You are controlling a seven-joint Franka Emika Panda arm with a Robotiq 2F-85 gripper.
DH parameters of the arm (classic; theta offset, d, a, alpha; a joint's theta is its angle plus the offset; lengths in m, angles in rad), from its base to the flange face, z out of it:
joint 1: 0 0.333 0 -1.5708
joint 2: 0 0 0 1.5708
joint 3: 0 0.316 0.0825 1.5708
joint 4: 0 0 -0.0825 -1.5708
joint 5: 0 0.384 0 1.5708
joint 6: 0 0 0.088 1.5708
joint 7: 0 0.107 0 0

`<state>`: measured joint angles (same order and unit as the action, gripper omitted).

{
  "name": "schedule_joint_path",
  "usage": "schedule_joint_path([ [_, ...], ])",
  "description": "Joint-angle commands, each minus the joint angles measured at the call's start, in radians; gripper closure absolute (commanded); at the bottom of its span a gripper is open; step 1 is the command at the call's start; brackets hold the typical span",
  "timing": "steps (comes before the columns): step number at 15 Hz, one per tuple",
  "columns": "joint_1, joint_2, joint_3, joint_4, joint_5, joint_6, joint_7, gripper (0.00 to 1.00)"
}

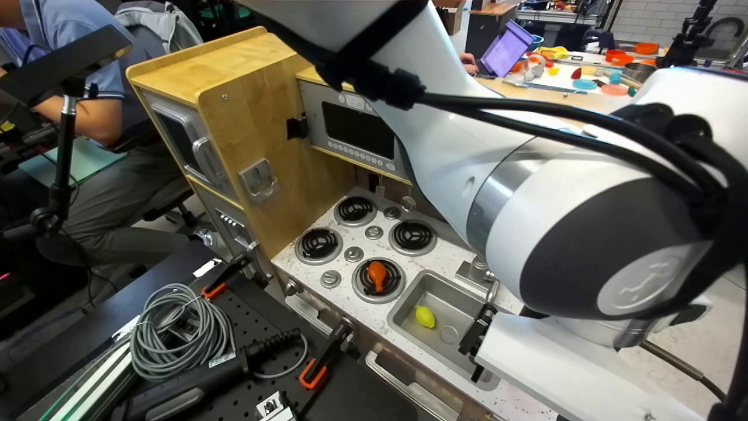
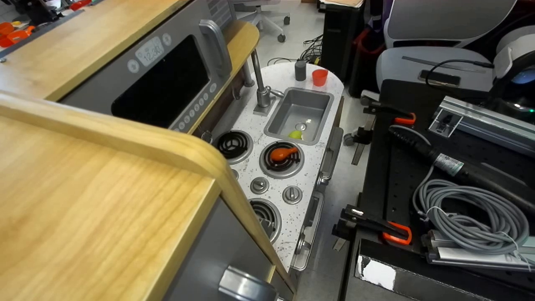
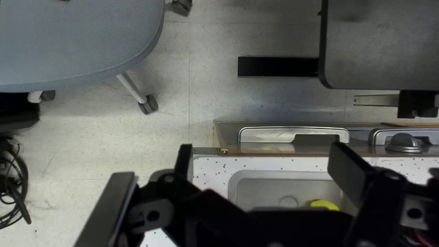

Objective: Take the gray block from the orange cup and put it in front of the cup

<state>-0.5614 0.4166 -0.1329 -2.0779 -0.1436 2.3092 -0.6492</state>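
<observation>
Dk gray block [image 2: 300,70] upright on speckled surface [image 2: 279,75], just beside orange cup [image 2: 319,77], nr sink [image 2: 309,102] w/ yellow-green item [image 2: 296,134] inside; orange drumstick-shaped toy [image 2: 281,154] on stove burner [image 2: 285,167].

In an exterior view, the dark gray cylindrical block [image 2: 300,70] stands upright just beside the small orange round plastic cup [image 2: 320,77], the narrow gap between them leaving little room. A strip of white speckled countertop [image 2: 280,74] separates both from the gray rectangular sink [image 2: 292,108]. The silver metal faucet [image 2: 263,98] at the sink's back edge and the light wooden shelf [image 2: 243,35] above hinder passage from behind. In the wrist view, the black two-fingered gripper [image 3: 263,161] has free space between its widely parted fingers.
</observation>
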Motion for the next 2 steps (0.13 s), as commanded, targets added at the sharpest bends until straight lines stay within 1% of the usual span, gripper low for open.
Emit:
schedule_joint_path([
  [1, 0.032, 0.002, -0.033, 0.002, 0.018, -0.001, -0.012, 0.0],
  [2, 0.032, 0.002, -0.033, 0.002, 0.018, -0.001, -0.013, 0.0],
])
